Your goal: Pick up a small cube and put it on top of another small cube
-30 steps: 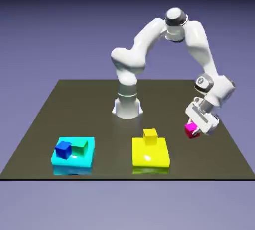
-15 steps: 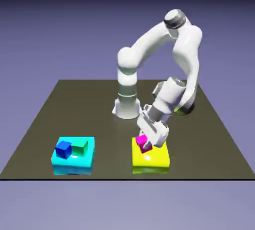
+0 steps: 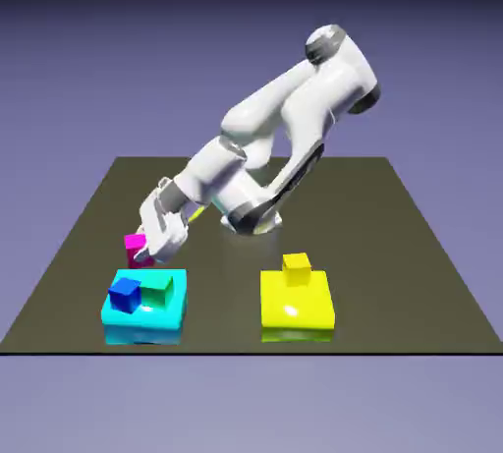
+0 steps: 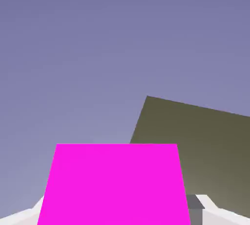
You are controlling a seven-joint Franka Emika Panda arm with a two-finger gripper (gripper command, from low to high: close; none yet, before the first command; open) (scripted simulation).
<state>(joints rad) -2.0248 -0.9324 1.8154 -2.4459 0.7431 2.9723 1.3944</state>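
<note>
We see bare dark table open along its right edge and between the two slabs near the front edge — a cyan slab carrying a blue cube and a green cube, a yellow slab carrying a small yellow cube. Behind, plain blue-violet backdrop. Above the cyan slab's back edge, the gripper is clamped on the small magenta cube — held off the table.

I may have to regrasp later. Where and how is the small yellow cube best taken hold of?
Grip the small yellow cube across two opposite vertical faces, coming straight down from above. It sits upright on the yellow block, top and sides clear, bottom face covered, and nothing else on that block to get in the way.
</note>
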